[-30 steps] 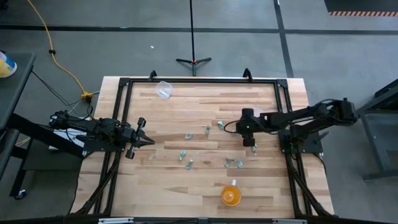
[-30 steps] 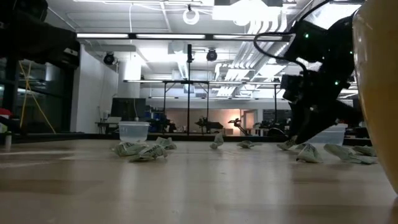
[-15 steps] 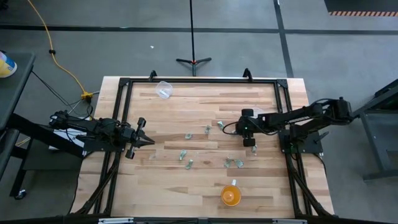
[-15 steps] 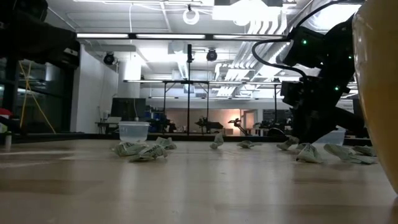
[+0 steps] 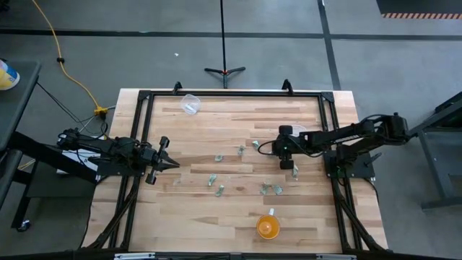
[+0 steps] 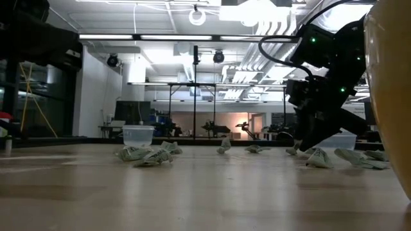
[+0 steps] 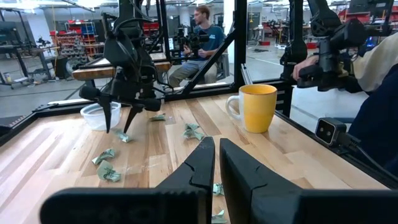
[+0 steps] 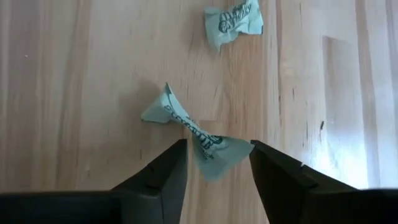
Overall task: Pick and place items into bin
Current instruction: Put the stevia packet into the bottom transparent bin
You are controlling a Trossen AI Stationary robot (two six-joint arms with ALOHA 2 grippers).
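Right wrist view: the right hand (image 8: pixel 212 163) hangs wide over a wrapper (image 8: pixel 198 134) on the desk (image 8: pixel 62 93), straddling it, likely to grab; left hand (image 7: pixel 216 163) waits narrow.

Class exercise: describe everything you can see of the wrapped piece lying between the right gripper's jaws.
The wrapped piece is a pale green twisted wrapper with dark print, pinched at the middle and flaring at both ends like a bow. It looks like thin crinkled film. It lies flat on the wooden table, one end between the open jaws of the right gripper, apparently not yet gripped. A similar piece lies apart.
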